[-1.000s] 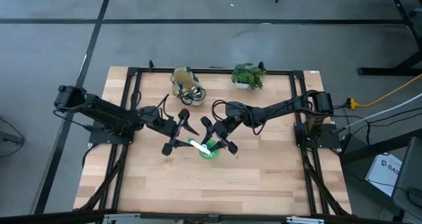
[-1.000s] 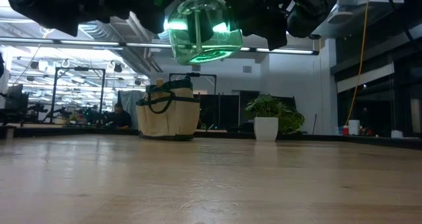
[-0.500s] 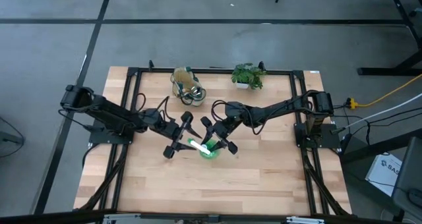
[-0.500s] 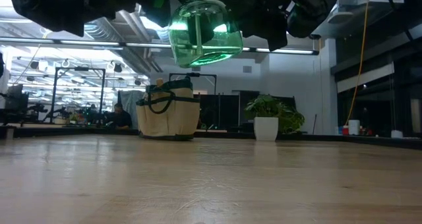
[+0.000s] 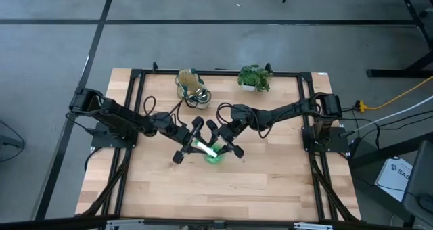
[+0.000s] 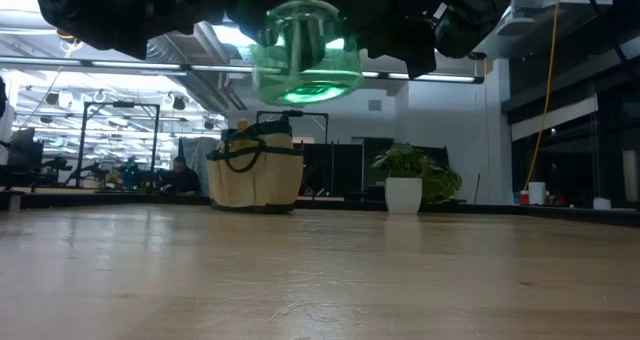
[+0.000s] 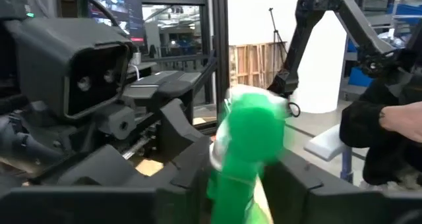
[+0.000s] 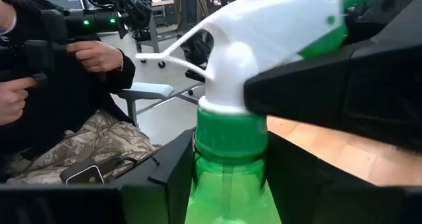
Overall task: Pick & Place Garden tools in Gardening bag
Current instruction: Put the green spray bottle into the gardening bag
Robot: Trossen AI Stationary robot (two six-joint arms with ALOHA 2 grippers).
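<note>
Presently the green spray bottle (image 5: 211, 153) hangs mid-table, well clear of the wooden table (image 5: 270, 182). The right gripper (image 5: 221, 146) is clamped round its neck. The left gripper (image 5: 192, 139), about half closed, brackets its nozzle end without clear contact. The bottle's spray head runs between them. Beyond, the gardening bag (image 5: 191, 86) stands at the far edge, nearer the left arm, beside a potted plant (image 5: 255, 77). A seated person's hand (image 8: 99, 55) shows in the room.

No wording can be made out; only a box (image 5: 394, 176) at the lower right of the high view carries print, too small to read.
</note>
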